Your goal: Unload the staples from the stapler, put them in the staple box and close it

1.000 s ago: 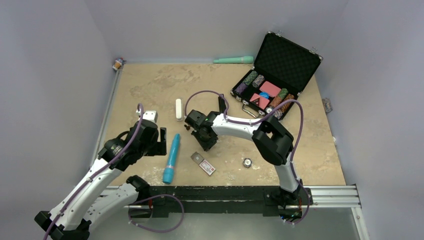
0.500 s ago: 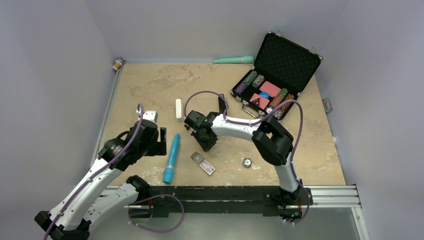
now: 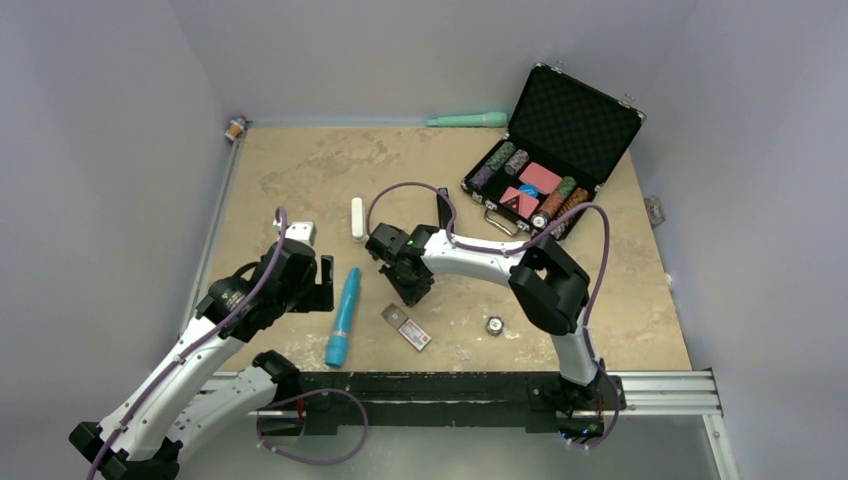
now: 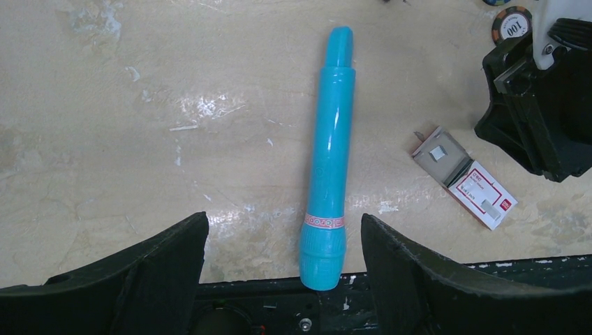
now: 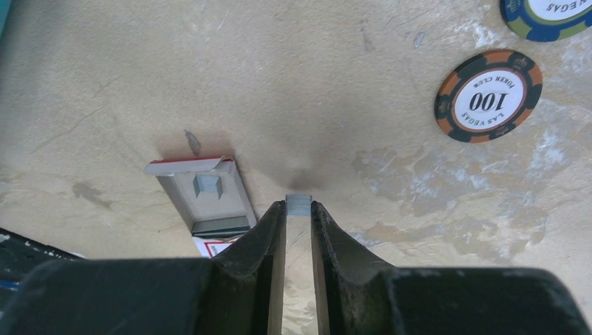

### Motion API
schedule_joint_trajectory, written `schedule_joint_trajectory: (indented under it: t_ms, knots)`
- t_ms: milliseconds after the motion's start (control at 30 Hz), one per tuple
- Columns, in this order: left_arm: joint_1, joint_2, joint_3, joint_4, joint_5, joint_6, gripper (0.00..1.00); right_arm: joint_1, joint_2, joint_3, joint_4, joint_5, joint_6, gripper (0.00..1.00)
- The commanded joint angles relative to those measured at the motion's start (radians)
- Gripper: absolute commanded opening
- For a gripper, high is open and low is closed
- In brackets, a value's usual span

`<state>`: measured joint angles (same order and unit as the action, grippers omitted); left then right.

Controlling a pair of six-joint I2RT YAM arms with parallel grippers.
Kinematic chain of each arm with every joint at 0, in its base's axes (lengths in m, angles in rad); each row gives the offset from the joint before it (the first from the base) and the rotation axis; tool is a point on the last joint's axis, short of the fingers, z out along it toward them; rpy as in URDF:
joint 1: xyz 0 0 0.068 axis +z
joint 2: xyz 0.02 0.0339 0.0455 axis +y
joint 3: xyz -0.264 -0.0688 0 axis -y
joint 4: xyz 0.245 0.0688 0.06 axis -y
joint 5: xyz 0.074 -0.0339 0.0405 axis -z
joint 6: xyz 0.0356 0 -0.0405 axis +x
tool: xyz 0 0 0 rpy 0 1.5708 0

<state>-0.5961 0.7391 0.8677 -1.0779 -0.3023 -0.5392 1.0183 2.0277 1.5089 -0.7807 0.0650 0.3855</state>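
My right gripper (image 5: 299, 211) is shut on a short silver strip of staples (image 5: 299, 202), pinched at the very fingertips a little above the table. In the top view this gripper (image 3: 411, 289) hangs just beyond the open staple box (image 3: 407, 328). The stapler (image 3: 443, 208), slim and black, lies behind the right arm, partly under the purple cable. My left gripper (image 4: 283, 234) is open over the thick end of the blue tube (image 4: 334, 139), touching nothing.
The staple box (image 5: 209, 202) lies open next to the right fingers. A white stick (image 3: 358, 218) lies beyond the blue tube (image 3: 343, 315). Two loose poker chips (image 5: 489, 95) sit on the table. An open chip case (image 3: 560, 150) stands at the back right.
The right gripper has closed a little and drifted slightly left and toward the base. The left arm has not moved.
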Motion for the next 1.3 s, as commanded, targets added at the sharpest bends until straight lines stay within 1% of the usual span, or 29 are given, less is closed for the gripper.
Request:
schedule_joint_trajectory:
  t_ms: [0,267,600,1067,1267]
  knots:
    - [-0.002,-0.010,0.023,0.020,-0.003,-0.010,0.84,0.026,-0.077,0.045,-0.027,0.001,0.041,0.19]
    - [-0.007,-0.025,0.013,0.025,-0.003,-0.013,0.83,0.071,-0.093,0.040,-0.028,-0.004,0.093,0.18]
    - [-0.056,-0.038,0.011,0.011,-0.033,-0.032,0.84,0.116,-0.088,0.024,-0.010,-0.019,0.124,0.18]
    - [-0.085,-0.068,0.007,-0.005,-0.067,-0.052,0.84,0.124,-0.051,-0.022,0.049,-0.032,0.133,0.18]
    - [-0.094,-0.077,0.006,-0.008,-0.076,-0.057,0.84,0.126,-0.045,-0.027,0.056,-0.027,0.134,0.21]
